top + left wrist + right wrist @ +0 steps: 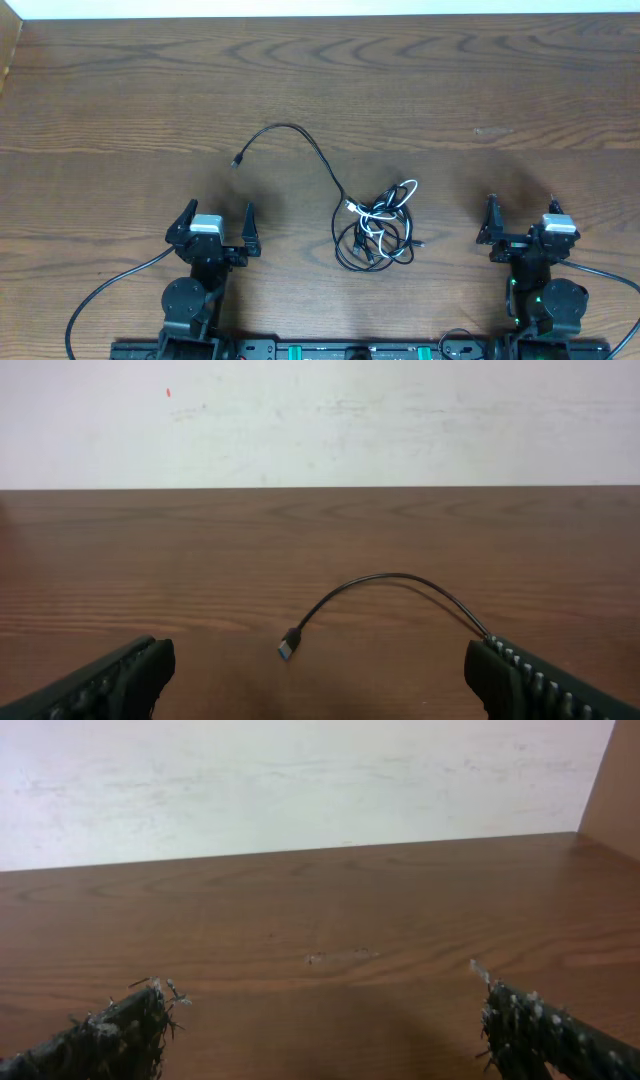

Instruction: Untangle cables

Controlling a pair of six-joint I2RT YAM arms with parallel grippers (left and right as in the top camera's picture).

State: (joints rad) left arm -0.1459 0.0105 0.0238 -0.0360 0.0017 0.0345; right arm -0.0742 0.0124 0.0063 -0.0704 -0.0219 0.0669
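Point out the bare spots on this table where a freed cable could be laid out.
Bare wood runs across the whole far half of the table, beyond the black cable. Also free: the strip between the tangle and the right gripper. Crowded: the near middle, where the tangle sits and the black cable arcs out ahead of the left gripper.

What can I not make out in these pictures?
- Overhead: the cable tangle is too small to count cords or trace crossings.
- Left wrist: the black cable runs behind a left claw finger; the tangle is out of frame.
- Right wrist: no cable shows.
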